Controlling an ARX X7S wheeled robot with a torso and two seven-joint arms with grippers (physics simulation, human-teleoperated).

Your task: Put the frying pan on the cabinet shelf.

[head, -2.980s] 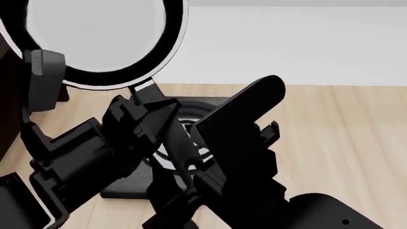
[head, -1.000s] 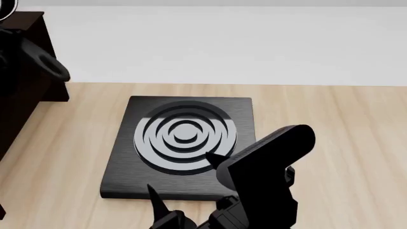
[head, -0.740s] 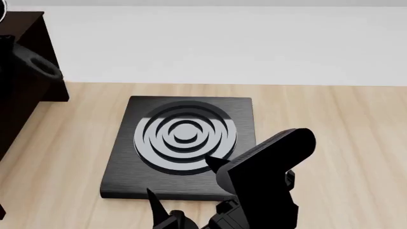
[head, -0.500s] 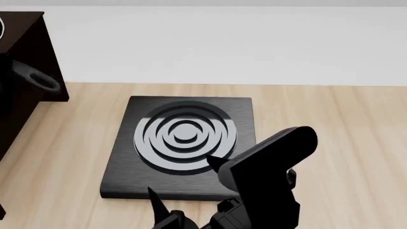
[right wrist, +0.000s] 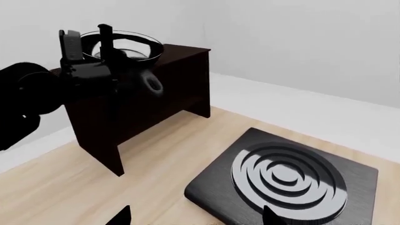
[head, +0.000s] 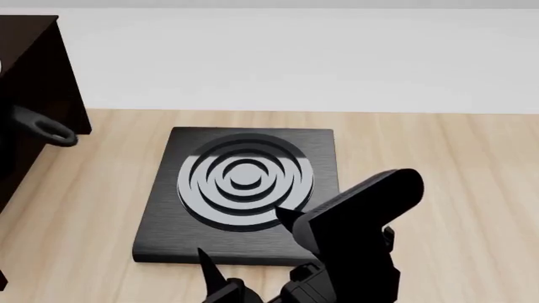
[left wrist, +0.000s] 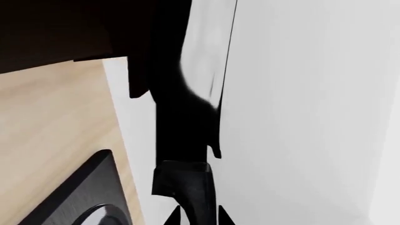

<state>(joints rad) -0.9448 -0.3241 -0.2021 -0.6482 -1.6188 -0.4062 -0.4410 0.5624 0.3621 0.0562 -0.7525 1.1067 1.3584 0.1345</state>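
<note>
1. Clearly the placing step is in hand: in the right wrist view the frying pan [right wrist: 123, 47] sits at the top of the dark cabinet [right wrist: 140, 101], bowl side up, its handle eyelet [right wrist: 151, 84] sticking out past the front edge.
2. The left gripper [right wrist: 87, 49] stands at the pan's near side, fingers upright at the rim; whether it pinches the rim or has let go, I cannot tell from here. The left wrist view is too dark and close to settle it.
3. In the head view only the pan's handle [head: 44, 129] shows at the cabinet's side, near the left border.
4. The right gripper [head: 244, 252] hangs idle low over the burner plate [head: 244, 189], its fingertips spread and holding nothing.
5. The next move, I judge, calls for confirming that the pan rests flat on the cabinet shelf [right wrist: 181, 50], then releasing it and drawing the left arm straight back without catching the rim or handle.
</note>
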